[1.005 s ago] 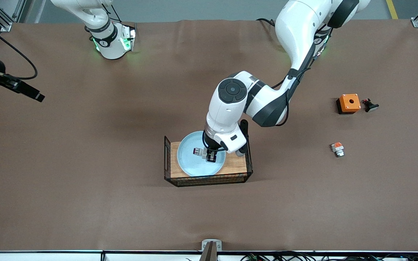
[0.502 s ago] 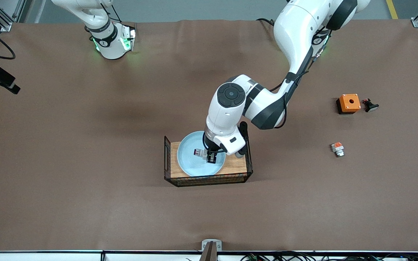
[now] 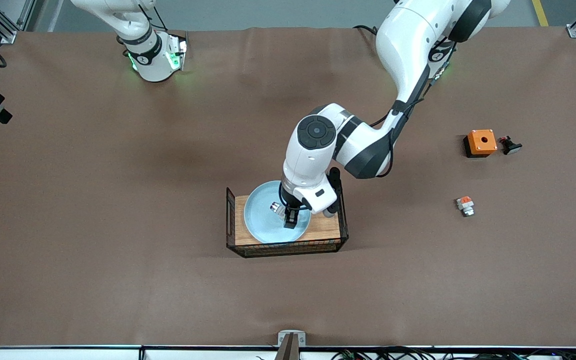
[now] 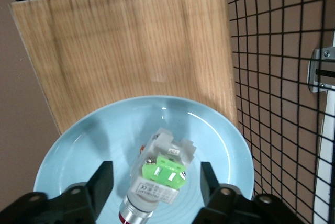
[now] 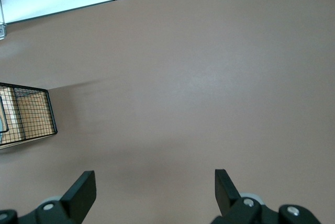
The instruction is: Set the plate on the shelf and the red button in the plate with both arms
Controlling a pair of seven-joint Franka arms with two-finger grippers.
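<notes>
The pale blue plate (image 3: 260, 222) lies in a black wire basket (image 3: 229, 220) with a wooden floor, mid-table. The red button (image 3: 274, 206), white-grey with a green patch, lies on the plate. In the left wrist view the red button (image 4: 159, 174) rests on the plate (image 4: 78, 150) between the fingers, with a gap on each side. My left gripper (image 3: 289, 216) is open, low over the plate. My right gripper (image 5: 154, 182) is open and empty over bare table at the right arm's end; its hand shows at the front view's edge.
An orange box (image 3: 481, 142) and a black push-button (image 3: 510, 145) sit toward the left arm's end. A switch piece with an orange-red patch (image 3: 465, 205) lies nearer the front camera than they do. The basket's wire wall (image 4: 272, 77) stands close beside the left gripper.
The right hand has drawn away toward the right arm's end of the table. The left wrist has shifted slightly over the plate, and the red button has turned a little.
</notes>
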